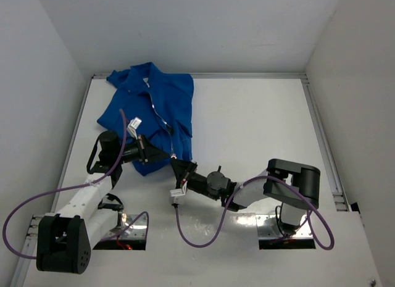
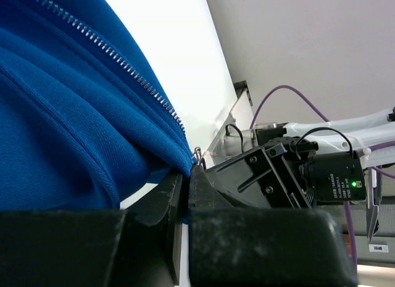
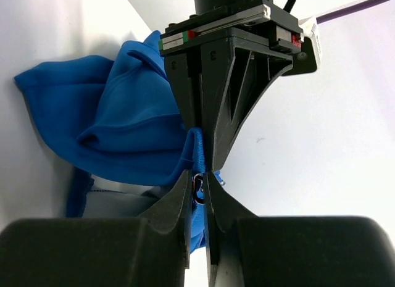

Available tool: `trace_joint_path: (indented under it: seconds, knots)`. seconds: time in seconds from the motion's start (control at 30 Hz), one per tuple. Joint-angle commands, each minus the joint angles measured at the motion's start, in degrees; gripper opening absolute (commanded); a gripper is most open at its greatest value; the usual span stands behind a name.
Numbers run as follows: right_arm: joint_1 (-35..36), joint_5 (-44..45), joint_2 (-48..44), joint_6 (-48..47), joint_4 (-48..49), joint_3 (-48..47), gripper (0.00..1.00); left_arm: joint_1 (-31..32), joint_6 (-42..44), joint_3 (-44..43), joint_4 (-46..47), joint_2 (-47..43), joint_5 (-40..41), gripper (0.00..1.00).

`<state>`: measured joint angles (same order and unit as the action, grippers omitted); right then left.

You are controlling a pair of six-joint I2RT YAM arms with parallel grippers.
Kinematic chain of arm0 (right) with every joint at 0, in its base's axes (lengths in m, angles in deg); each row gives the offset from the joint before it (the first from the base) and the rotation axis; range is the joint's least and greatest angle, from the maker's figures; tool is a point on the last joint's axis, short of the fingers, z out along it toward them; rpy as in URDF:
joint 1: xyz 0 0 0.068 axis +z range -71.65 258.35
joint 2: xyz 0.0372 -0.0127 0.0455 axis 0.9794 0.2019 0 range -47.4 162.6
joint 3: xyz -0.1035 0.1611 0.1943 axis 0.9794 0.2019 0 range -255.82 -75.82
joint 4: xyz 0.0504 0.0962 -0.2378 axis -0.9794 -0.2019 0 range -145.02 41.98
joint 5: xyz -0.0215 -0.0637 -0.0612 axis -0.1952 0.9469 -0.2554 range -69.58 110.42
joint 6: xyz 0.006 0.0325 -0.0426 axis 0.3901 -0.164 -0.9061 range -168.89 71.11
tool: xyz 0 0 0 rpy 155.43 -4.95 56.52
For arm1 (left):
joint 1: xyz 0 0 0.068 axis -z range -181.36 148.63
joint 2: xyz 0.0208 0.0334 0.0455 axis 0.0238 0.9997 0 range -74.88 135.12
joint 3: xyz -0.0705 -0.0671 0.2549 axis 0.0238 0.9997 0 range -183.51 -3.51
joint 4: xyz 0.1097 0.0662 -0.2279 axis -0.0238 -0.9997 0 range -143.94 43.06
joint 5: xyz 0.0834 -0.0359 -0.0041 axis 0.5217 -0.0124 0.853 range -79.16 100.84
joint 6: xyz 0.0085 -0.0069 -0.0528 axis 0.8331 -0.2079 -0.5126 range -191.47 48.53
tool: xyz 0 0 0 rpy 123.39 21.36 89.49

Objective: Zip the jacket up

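Note:
The royal-blue jacket (image 1: 151, 108) lies crumpled at the table's far left, its pale zipper line (image 1: 158, 117) running down to the near hem. My left gripper (image 1: 162, 155) is shut on the bottom hem beside the zipper's lower end; in the left wrist view the blue fabric (image 2: 74, 114) is pinched between its jaws and the zipper teeth (image 2: 111, 60) run above. My right gripper (image 1: 178, 167) faces it, tip to tip. In the right wrist view its jaws are shut on the small silver pull (image 3: 199, 187) at the hem of the jacket (image 3: 117, 123). The left gripper's fingers (image 3: 213, 108) stand just beyond.
A white table (image 1: 259, 126) with metal edge rails (image 1: 321, 133) sits between white walls on the left, back and right. Purple cables (image 1: 197, 234) loop near the arm bases. A white tag (image 1: 135, 122) hangs on the left arm over the jacket.

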<state>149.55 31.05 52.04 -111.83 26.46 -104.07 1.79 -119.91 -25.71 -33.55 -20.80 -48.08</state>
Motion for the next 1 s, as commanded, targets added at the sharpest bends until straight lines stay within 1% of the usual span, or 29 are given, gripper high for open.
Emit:
trace_joint_path:
  seconds: [0.0,0.13,0.23,0.43,0.83,0.97]
  knots:
    - [-0.10,0.17,-1.09,0.62,8.49,-1.02,0.10,-0.35,0.02,0.14,1.64,-1.35,-2.70,0.00]
    - [0.25,0.18,-2.14,1.06,8.58,-0.14,0.09,-0.35,0.02,0.66,1.64,-1.35,-2.70,0.00]
    - [0.34,1.40,-3.11,2.54,8.40,0.13,0.00,-0.35,0.54,0.66,1.64,-1.35,-2.17,0.00]
    - [0.43,4.57,-5.13,6.15,8.49,-0.14,0.00,-0.35,1.69,0.66,0.07,-1.88,-2.17,0.00]
    - [0.26,2.12,-10.22,13.10,8.40,6.62,0.00,-0.35,1.69,0.14,0.06,-1.35,-2.17,0.00]
    - [-0.09,1.85,-10.93,14.51,8.40,7.16,0.00,-0.35,1.69,0.14,0.06,-1.35,-2.17,0.00]
